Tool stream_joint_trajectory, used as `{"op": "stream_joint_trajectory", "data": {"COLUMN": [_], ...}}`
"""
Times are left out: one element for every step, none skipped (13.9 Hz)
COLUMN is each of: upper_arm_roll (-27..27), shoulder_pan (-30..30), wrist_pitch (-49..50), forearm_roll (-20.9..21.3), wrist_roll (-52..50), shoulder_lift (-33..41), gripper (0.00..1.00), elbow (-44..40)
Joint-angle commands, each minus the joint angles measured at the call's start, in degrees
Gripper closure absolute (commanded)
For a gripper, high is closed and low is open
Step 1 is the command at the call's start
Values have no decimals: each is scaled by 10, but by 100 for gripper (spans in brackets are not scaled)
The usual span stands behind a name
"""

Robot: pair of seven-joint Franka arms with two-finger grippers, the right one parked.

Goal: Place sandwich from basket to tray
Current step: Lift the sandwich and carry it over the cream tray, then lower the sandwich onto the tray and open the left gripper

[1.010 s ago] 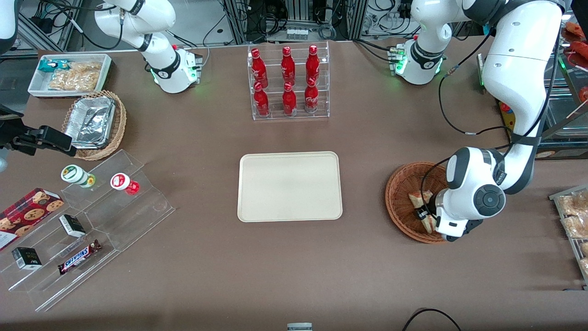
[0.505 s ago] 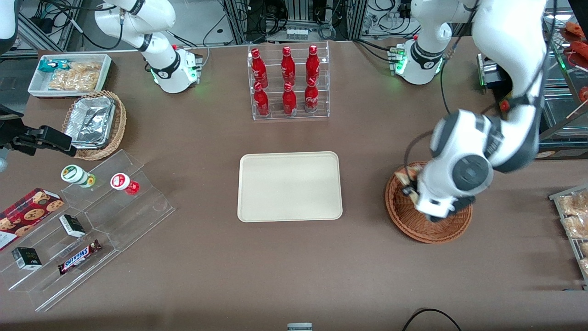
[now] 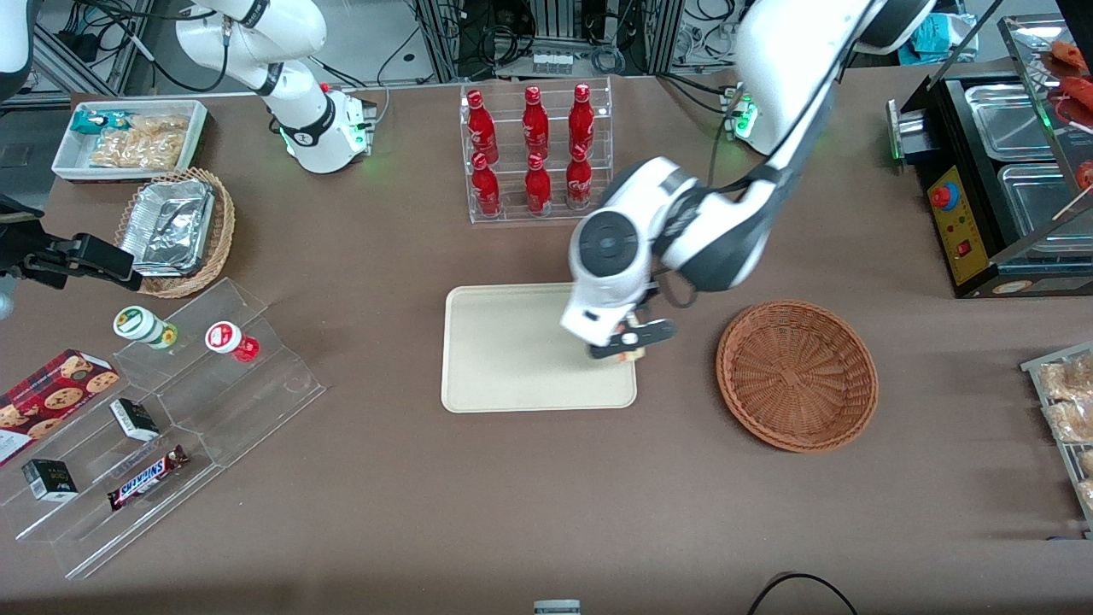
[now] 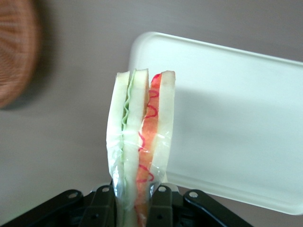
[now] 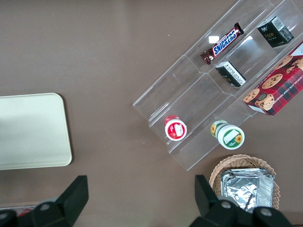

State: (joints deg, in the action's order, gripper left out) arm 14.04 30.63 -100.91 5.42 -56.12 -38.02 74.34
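Now the left arm's gripper [image 3: 630,344] hangs over the basket-side edge of the flat cream plastic tray [image 3: 512,359], clamped on the wedge-shaped white-bread sandwich [image 4: 139,146] in clear film. It is pinched at one end, the wedge sticking out free. Looks light, soft, crushable; the film probably slippery. The round reddish-brown wicker basket [image 3: 796,373] sits beside the tray on the brown bench [image 3: 546,512].
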Motion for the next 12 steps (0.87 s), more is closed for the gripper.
{"op": "stream_joint_trajectory", "data": {"upper_arm_roll": [26,37,43,44,45,45,45,45,44,44,42,40], "shoulder_pan": [18,20,26,37,46,51,53,53,53,52,51,49], "wrist_pitch": [-32,-52,-65,-67,-68,-69,-74,-79,-82,-82,-82,-92], "forearm_roll": [-3,-3,-1,-1,-3,-3,-2,-2,-1,-1,-1,0], "wrist_roll": [8,8,14,37,60,66,69,70,74,86,92,93], "shoulder_lift": [-82,-97,-111,-119,-126,-136,-141,-148,-149,-150,-151,-158], "gripper": [76,76,76,76,76,76,76,76,76,76,76,76], "elbow": [-86,-86,-86,-86,-86,-87,-86,-87,-87,-87,-87,-89]}}
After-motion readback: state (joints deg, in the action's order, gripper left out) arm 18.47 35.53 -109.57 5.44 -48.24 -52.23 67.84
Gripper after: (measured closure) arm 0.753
